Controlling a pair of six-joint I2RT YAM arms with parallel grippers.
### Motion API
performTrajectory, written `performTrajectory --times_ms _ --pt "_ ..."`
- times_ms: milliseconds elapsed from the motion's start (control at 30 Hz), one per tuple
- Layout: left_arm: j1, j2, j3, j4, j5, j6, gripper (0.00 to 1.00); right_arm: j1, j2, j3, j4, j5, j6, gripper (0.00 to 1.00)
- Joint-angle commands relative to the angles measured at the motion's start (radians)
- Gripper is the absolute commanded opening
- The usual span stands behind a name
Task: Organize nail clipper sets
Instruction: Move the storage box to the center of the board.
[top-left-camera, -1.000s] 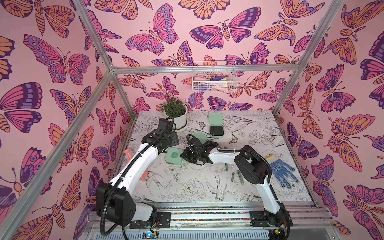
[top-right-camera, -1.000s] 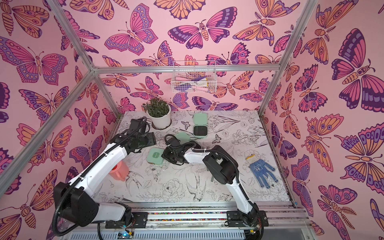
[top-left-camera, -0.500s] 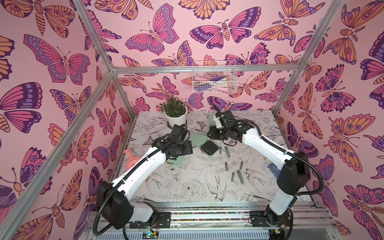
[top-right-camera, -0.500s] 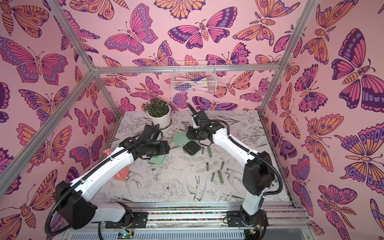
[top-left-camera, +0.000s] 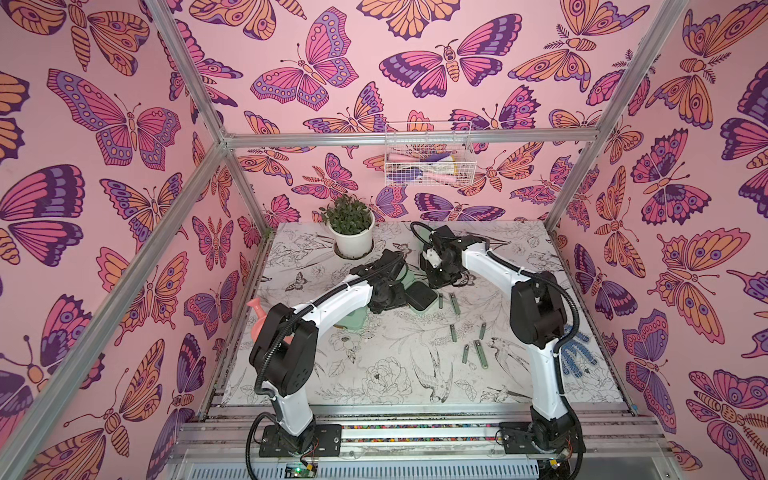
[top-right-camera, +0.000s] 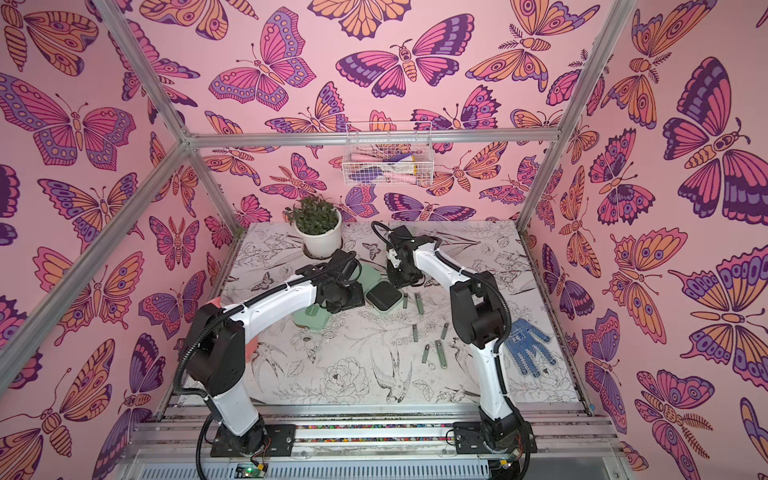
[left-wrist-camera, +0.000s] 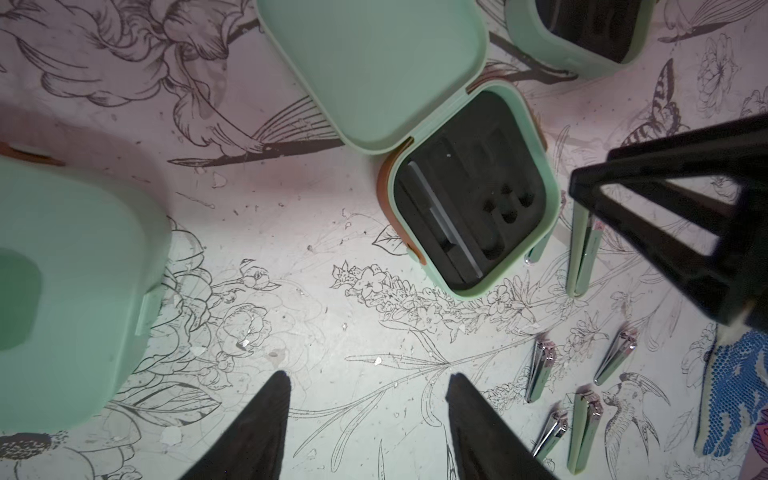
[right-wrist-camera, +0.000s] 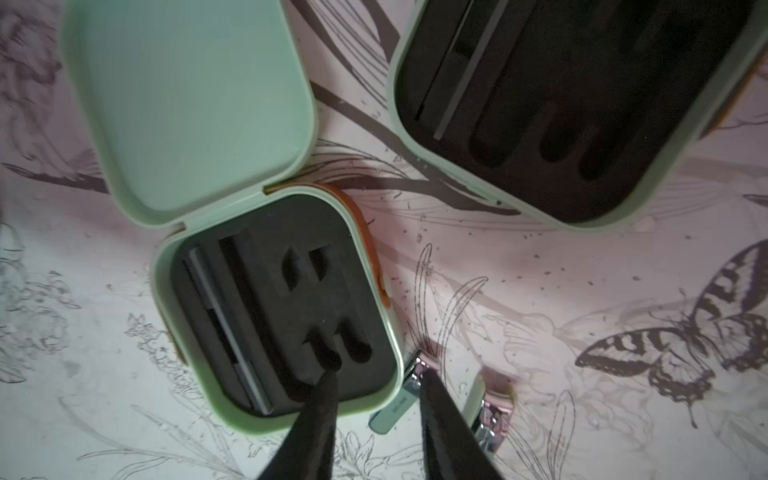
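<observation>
An open mint case (top-left-camera: 421, 296) lies beside scattered slim clippers (top-left-camera: 482, 356).

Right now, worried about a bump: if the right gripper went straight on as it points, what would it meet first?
Likely the rim of the open case and the clipper beside it; the right gripper straddles both, though depth is unclear.

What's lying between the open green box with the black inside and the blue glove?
Several slim grey-green metal nail clippers lie loose between the open mint-green plastic case and the blue dotted work glove, seen in both top views.
</observation>
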Motion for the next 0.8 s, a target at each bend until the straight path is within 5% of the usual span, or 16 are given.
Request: performTrajectory --times_ms 0,767 --pt "0.013 0.014 0.006 0.012 -0.012 -0.024 0.63 0.003 0.023 0.049 -0.018 -0.014 -0.071 0.36" --pt "0.027 -0.020 -0.057 0.021 -0.017 -0.018 0.62 0.011 0.163 0.113 0.008 -0.075 -0.054 0.20"
